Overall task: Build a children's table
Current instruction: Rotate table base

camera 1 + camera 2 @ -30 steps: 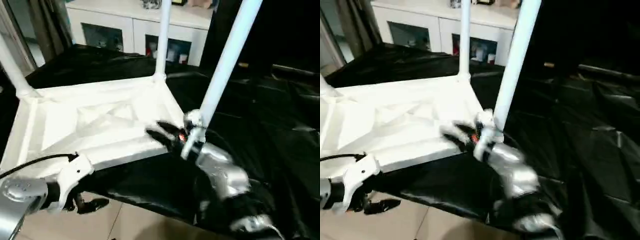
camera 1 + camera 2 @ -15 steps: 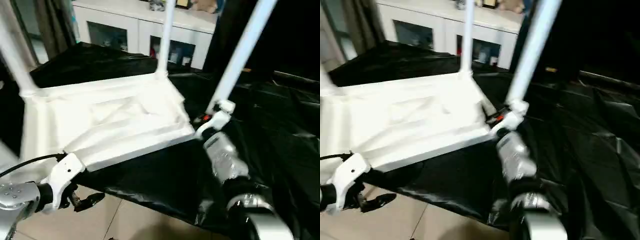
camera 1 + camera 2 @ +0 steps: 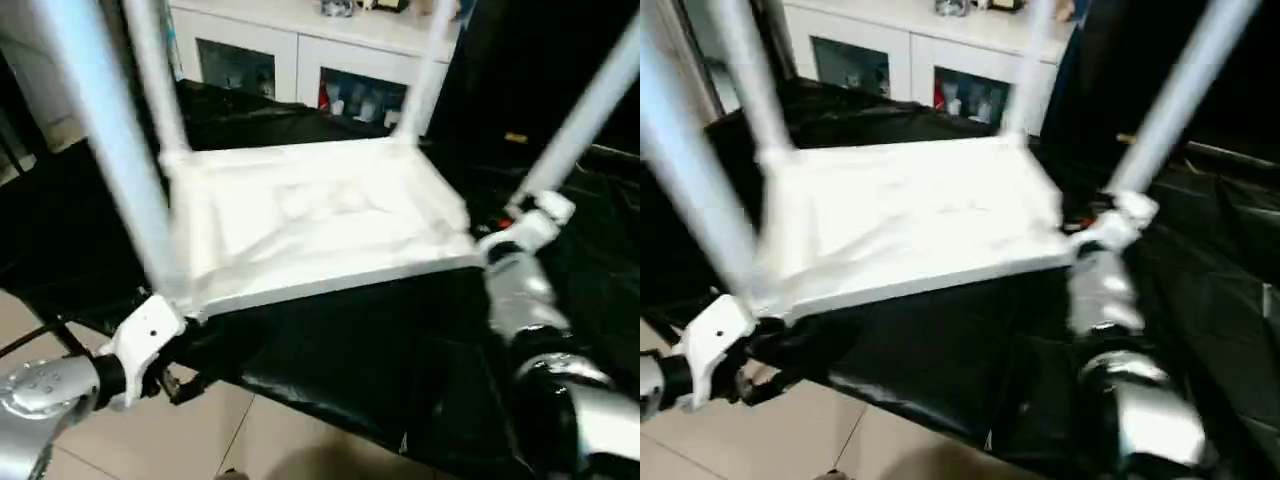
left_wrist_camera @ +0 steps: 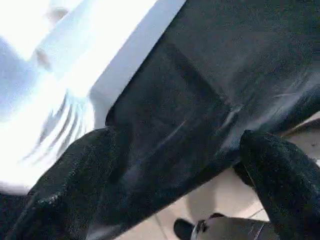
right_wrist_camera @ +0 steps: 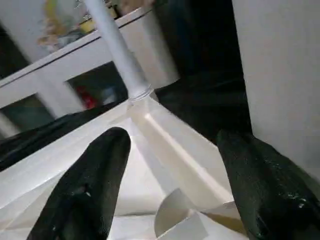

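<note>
The children's table lies upside down on black sheeting, its white tabletop showing the ribbed underside. Four white legs stand up from the corner sockets: near left, far left, far right and near right. My right gripper is open at the near right corner. Its fingers straddle the corner's ribs, and the near right leg rises close beside one of them. My left gripper is open, holding nothing, just below the near left corner in front of the sheeting.
Black sheeting covers the work surface and hangs over its front edge. Below it is tiled floor. A white glass-doored cabinet stands behind the table. Dark sheeting continues to the right.
The table itself has moved to the right and the near left leg has come into view. My right forearm has straightened up at the near right corner.
</note>
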{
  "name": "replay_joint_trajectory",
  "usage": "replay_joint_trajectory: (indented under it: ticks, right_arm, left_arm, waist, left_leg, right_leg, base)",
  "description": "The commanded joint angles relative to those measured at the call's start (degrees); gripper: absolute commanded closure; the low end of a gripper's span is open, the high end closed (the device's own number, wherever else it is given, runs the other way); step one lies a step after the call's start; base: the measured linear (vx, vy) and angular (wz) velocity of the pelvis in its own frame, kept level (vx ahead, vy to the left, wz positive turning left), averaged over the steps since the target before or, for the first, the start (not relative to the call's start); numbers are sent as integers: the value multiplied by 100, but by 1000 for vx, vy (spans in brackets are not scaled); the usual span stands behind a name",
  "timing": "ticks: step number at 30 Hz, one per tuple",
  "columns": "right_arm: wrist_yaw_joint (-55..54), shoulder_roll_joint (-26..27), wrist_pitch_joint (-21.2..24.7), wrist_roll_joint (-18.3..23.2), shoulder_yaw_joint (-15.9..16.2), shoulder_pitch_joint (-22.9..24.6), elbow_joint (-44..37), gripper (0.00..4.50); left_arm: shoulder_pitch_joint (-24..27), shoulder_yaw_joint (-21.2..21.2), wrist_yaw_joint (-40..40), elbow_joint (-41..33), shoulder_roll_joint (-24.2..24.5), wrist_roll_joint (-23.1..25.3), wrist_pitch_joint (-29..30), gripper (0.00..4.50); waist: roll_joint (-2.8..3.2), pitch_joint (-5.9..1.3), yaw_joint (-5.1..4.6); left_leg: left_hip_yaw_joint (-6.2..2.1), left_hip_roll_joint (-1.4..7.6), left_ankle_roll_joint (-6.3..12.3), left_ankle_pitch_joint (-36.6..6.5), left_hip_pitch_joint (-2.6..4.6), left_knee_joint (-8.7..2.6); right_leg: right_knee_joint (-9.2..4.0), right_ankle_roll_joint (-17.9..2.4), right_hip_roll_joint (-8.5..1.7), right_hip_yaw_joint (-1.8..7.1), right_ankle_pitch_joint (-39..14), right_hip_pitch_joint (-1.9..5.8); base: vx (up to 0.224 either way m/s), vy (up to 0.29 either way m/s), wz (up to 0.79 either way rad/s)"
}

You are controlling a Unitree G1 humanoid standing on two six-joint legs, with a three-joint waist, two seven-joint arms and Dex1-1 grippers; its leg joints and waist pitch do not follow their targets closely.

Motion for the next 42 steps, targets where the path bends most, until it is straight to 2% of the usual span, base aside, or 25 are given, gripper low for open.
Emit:
replay_joint_trajectory:
  ticks: [1, 3, 4, 7, 8, 9, 10, 11, 13, 15, 17, 18, 19, 21, 22, 23, 28, 31, 32, 33, 34, 35, 36, 38, 42]
  right_arm:
    - [-119, -264, -180, -6, -209, -114, 84, 138]
    - [13, -367, -167, -17, -215, -147, 175, 138]
    - [174, -419, -105, -39, -179, -166, 216, 138]
    - [674, -423, -77, -272, 131, -85, 116, 138]
    - [807, -410, -81, -324, 214, -54, 69, 138]
    - [1274, -352, -49, -453, 470, 63, -117, 138]
    - [1565, -314, 2, -513, 623, 139, -233, 138]
    - [1830, -279, 36, -601, 790, 235, -364, 138]
    - [2076, -224, 205, -756, 1056, 420, -585, 138]
    - [1942, -227, 308, -972, 1236, 552, -624, 138]
    - [1421, -237, 322, -1220, 1314, 658, -559, 138]
    - [807, -205, 332, -1288, 1219, 766, -502, 138]
    - [394, -155, 320, -1269, 1095, 902, -520, 138]
    - [-12, -33, 384, -1175, 935, 1207, -712, 138]
    - [-103, 3, 414, -1162, 912, 1299, -776, 138]
    - [-150, 31, 461, -1183, 924, 1383, -832, 138]
    - [-256, 108, 686, -1224, 962, 1504, -945, 138]
    - [-367, 301, 991, -1350, 1152, 1457, -1068, 138]
    - [-408, 334, 1034, -1400, 1210, 1428, -1082, 138]
    - [-472, 349, 1031, -1461, 1262, 1388, -1096, 138]
    - [-450, 349, 865, -1503, 1310, 1350, -1211, 138]
    - [-426, 346, 739, -1526, 1339, 1330, -1302, 138]
    - [-287, 347, 592, -1484, 1345, 1311, -1449, 138]
    - [-114, 270, 400, -1396, 1291, 1234, -1741, 138]
    - [-297, 27, 492, -1505, 1216, 1094, -1771, 138]
  left_arm:
    - [154, 166, 11, -114, -15, -116, -79, 1]
    - [353, 416, -20, -194, -69, -290, -165, 1]
    - [455, 642, -18, -226, -121, -428, -223, 1]
    - [563, 1134, -50, -149, -167, -637, -331, 1]
    - [568, 1231, -70, -109, -159, -663, -383, 1]
    - [491, 1560, -83, 64, -159, -736, -673, 1]
    - [298, 1777, 34, 184, -234, -836, -849, 1]
    - [36, 1953, 150, 275, -329, -1034, -964, 1]
    - [-483, 2067, 239, 369, -449, -1408, -1018, 1]
    - [-783, 1993, 189, 408, -562, -1700, -890, 1]
    - [-1059, 1862, 147, 491, -691, -1900, -736, 1]
    - [-1251, 1711, 63, 561, -822, -2072, -545, 1]
    - [-1409, 1576, -10, 645, -946, -2196, -384, 1]
    - [-1539, 1363, -239, 763, -1079, -2396, -159, 1]
    - [-1573, 1294, -306, 816, -1100, -2404, -133, 1]
    - [-1636, 1197, -326, 938, -1108, -2288, -228, 1]
    - [-1816, 1008, -345, 1248, -1122, -2145, -427, 1]
    - [-2203, 729, -300, 1836, -1191, -1799, -689, 1]
    - [-2307, 645, -295, 1983, -1200, -1705, -765, 1]
    - [-2390, 561, -317, 2021, -1240, -1706, -751, 1]
    - [-2477, 477, -355, 1984, -1336, -1777, -725, 1]
    - [-2528, 430, -378, 1947, -1404, -1836, -702, 1]
    - [-2584, 397, -405, 1932, -1465, -1898, -677, 1]
    - [-2702, 313, -408, 1915, -1574, -1947, -675, 1]
    - [-2908, 179, -486, 2068, -1657, -1909, -762, 1]
  waist:
    - [118, -378, -34]
    - [102, -367, -49]
    - [131, -369, -41]
    - [176, -341, -81]
    - [160, -332, -94]
    - [241, -321, -111]
    - [281, -317, -119]
    - [257, -313, -140]
    - [273, -320, -122]
    - [283, -330, -96]
    - [271, -319, -85]
    - [347, -328, -67]
    - [328, -326, -60]
    - [320, -338, -27]
    - [304, -351, -41]
    - [254, -357, -60]
    - [264, -339, -93]
    - [179, -330, -106]
    - [206, -326, -97]
    - [133, -331, -120]
    - [129, -333, -115]
    - [160, -347, -119]
    - [162, -350, -146]
    - [132, -372, -147]
    - [134, -375, -117]
  left_leg:
    - [20, 70, -83, -1389, 65, -346]
    - [27, 66, -9, -1407, 50, -339]
    - [29, 66, 2, -1426, 60, -332]
    - [17, 64, 28, -1704, 61, -342]
    - [20, 69, 37, -1801, 66, -347]
    - [9, 66, 20, -1983, 82, -352]
    - [-15, 60, 21, -2045, 65, -360]
    - [-14, 67, 27, -2115, 83, -360]
    - [-21, 72, 19, -2011, 94, -359]
    - [-25, 82, -20, -1889, 94, -359]
    - [-11, 82, -76, -1795, 78, -352]
    - [-6, 70, -97, -1830, 102, -334]
    - [11, 66, -182, -1866, 140, -333]
    - [10, 55, -208, -1927, 140, -340]
    - [-7, 49, -193, -1935, 92, -348]
    - [-9, 52, -152, -1870, 91, -353]
    - [-4, 50, -131, -1896, 104, -349]
    - [-2, 45, -117, -1960, 115, -364]
    - [-11, 44, -147, -1977, 122, -372]
    - [-23, 65, -201, -1987, 95, -391]
    - [-32, 64, -225, -1980, 87, -396]
    - [-30, 78, -275, -2045, 121, -388]
    - [-35, 76, -274, -2057, 95, -389]
    - [-19, 71, -212, -1931, 87, -370]
    - [20, 65, -143, -1638, 102, -343]
  right_leg:
    - [-321, -1047, -237, 209, -705, 233]
    - [-334, -1078, -231, 204, -735, 240]
    - [-333, -1082, -226, 204, -746, 229]
    - [-369, -1112, -213, 195, -991, 218]
    - [-399, -1110, -216, 194, -1113, 212]
    - [-426, -1107, -216, 189, -1300, 202]
    - [-429, -1097, -223, 184, -1402, 222]
    - [-447, -1108, -217, 184, -1467, 212]
    - [-435, -1185, -233, 191, -1402, 224]
    - [-381, -1305, -238, 192, -1285, 227]
    - [-375, -1293, -248, 202, -1347, 221]
    - [-369, -1285, -247, 207, -1406, 203]
    - [-398, -1222, -250, 218, -1540, 171]
    - [-404, -1094, -250, 228, -1585, 179]
    - [-394, -1015, -254, 222, -1561, 220]
    - [-397, -950, -246, 217, -1571, 220]
    - [-438, -828, -247, 221, -1792, 197]
    - [-462, -752, -233, 220, -1970, 173]
    - [-471, -696, -247, 225, -2080, 165]
    - [-468, -661, -278, 223, -2124, 196]
    - [-457, -648, -285, 217, -2159, 201]
    - [-463, -665, -297, 225, -2140, 171]
    - [-441, -705, -287, 224, -1986, 188]
    - [-426, -728, -276, 235, -1745, 202]
    - [-386, -855, -251, 242, -1317, 199]
  base:
    - [0, 0, 0]
    - [0, 0, 0]
    - [0, 0, 0]
    - [0, 0, 0]
    - [0, 0, 0]
    - [0, 0, 0]
    - [0, 0, 0]
    - [0, 0, 0]
    - [0, 0, 0]
    - [0, 0, 0]
    - [0, 0, 0]
    - [0, 0, 0]
    - [0, 0, 0]
    - [0, 0, 0]
    - [0, 0, 0]
    - [0, 0, 0]
    - [0, 0, 0]
    - [0, 0, 0]
    - [0, 0, 0]
    - [0, 0, 0]
    - [0, 0, 0]
    - [0, 0, 0]
    - [0, 0, 0]
    - [0, 0, 0]
    - [0, 0, 0]
